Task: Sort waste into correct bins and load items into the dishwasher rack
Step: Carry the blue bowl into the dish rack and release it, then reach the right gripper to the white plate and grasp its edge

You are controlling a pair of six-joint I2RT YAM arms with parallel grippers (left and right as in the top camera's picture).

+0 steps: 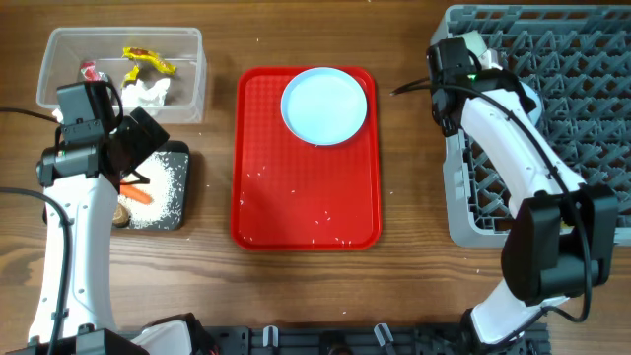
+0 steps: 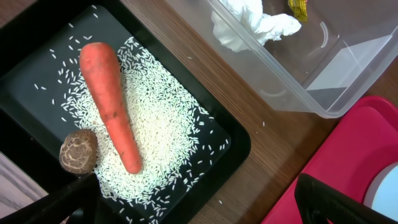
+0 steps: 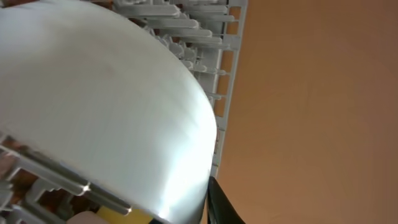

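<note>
Plate (image 1: 325,106) upper centre, nearer right gripper (image 1: 471,54), frame-left of it; its state hidden by bowl (image 3: 106,93), left gripper (image 2: 196,186) wide.

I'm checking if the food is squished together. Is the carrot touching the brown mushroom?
Apart. The left wrist view shows a strip of rice and black tray between the carrot and the mushroom.

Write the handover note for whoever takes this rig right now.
Left hand: open, empty, over the black tray.
Right hand: at the rack corner against a bowl; grip unclear.
Done: wrappers and tissue in the clear tub; carrot, rice, brown lump in the black tray.
To do: plate on the red tray, stray grains on the wooden table.
</note>
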